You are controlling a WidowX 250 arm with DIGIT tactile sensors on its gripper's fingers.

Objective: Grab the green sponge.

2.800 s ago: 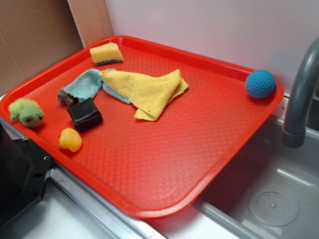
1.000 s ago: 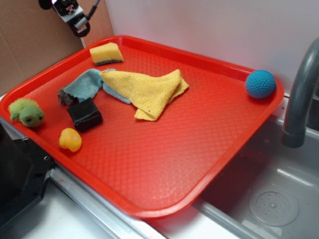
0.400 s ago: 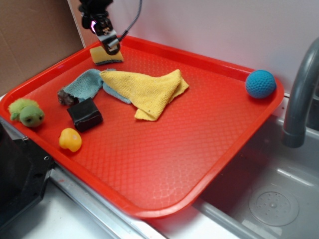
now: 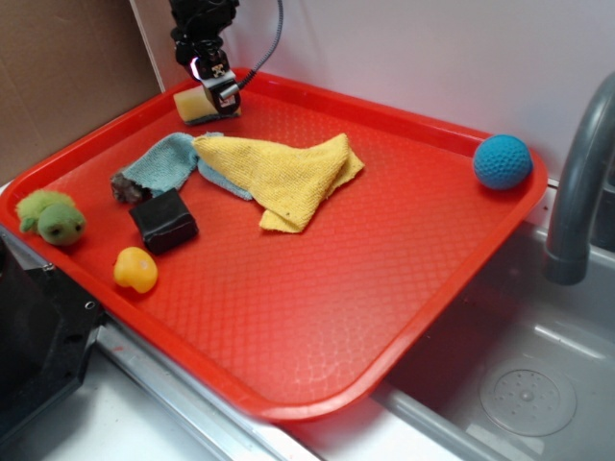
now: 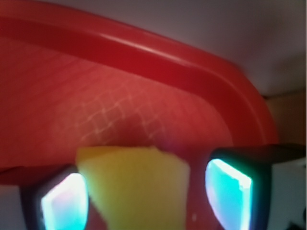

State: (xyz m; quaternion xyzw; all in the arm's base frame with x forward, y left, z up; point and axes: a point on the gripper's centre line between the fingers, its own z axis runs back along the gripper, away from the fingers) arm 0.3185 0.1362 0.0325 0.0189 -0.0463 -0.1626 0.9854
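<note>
Wrist view only: the green sponge point(image 5: 132, 187) fills the lower middle as a blurred yellow block, lying between two glowing fingertips point(image 5: 64, 203), one on each side; a narrow gap shows on the right side only, so the pads flank it without visibly pressing it.
Exterior view only: the whole layout of the red tray point(image 4: 384, 279) and everything lying on it, only part of which the wrist camera takes in.
Pincer: the gripper point(image 4: 217, 93) is spread about as wide as the sponge, straddling it, not closed on it.
Arm pose: coming in from the top edge of the frame, pointing steeply down, with a dark cable looping up behind it.
Task thing: the green sponge point(image 4: 196, 106) sits directly under the pincer in the tray's far corner, its dark scouring layer along the bottom edge.
Just in front of the pincer: a yellow cloth point(image 4: 288, 178) overlapping a light blue cloth point(image 4: 163, 163).
Further in front: a black block point(image 4: 163, 219), a yellow rubber duck point(image 4: 135, 269) and a green plush toy point(image 4: 52, 217), well apart from the pincer.
Across the tray from the pincer: a blue ball point(image 4: 502, 161) at the opposite far corner.
Surface: textured red plastic with a raised rim point(image 5: 158, 52).
Room: white wall behind, brown cardboard point(image 4: 67, 77) beside the pincer, a grey faucet point(image 4: 577, 182) and a steel sink point(image 4: 519, 375) past the ball.
</note>
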